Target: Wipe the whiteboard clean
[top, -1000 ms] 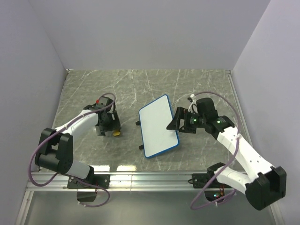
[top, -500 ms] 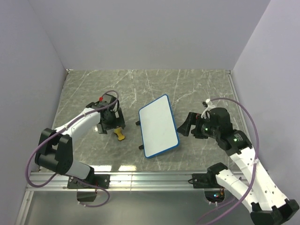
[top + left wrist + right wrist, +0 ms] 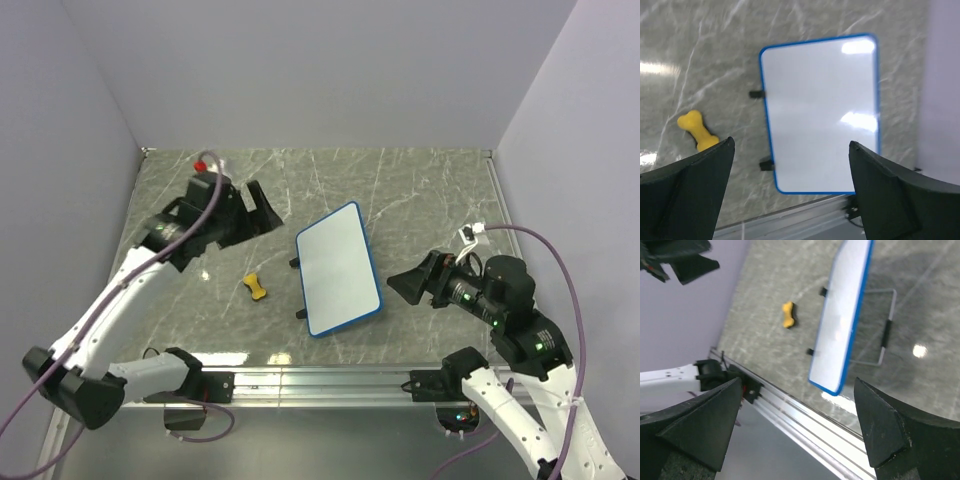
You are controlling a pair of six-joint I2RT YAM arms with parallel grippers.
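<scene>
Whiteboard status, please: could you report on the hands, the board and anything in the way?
Left hand open, empty. Right hand open, empty. Whiteboard clean, untouched. Eraser loose, left of board.

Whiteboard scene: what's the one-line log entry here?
whiteboard: blank | yellow eraser: on table, beside whiteboard | left gripper: open, empty | right gripper: open, empty

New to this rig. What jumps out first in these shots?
The blue-framed whiteboard sits dead centre, its face blank white with no scribbles showing. Just left of it, and apart from it, a small yellow eraser lies on the grey marble table. Both arms hover clear of the board, the left gripper and right gripper with fingers open and empty.
</scene>
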